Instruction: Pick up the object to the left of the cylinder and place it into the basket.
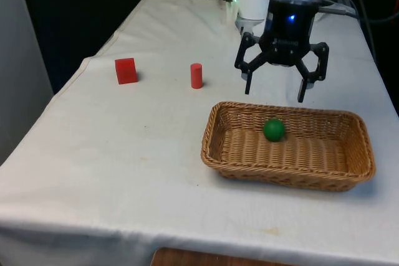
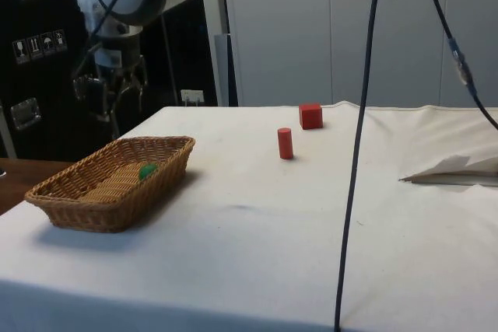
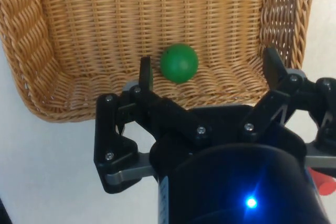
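— White cloth covers the whole table [image 1: 124, 172]; what do we take as our landmark?
— We take the wicker basket [image 1: 349, 175]. A green ball [image 1: 274, 129] lies inside it, on the woven floor near the far wall.
— And the gripper [image 1: 275, 95]?
— We see it hanging above the basket's far rim, jaws spread wide apart and holding nothing.
— Where is the task's thing?
— The red cube [image 1: 126, 70] stands on the cloth well apart from the basket, beyond the red cylinder [image 1: 196, 76], which stands upright between cube and basket. Neither touches the other.
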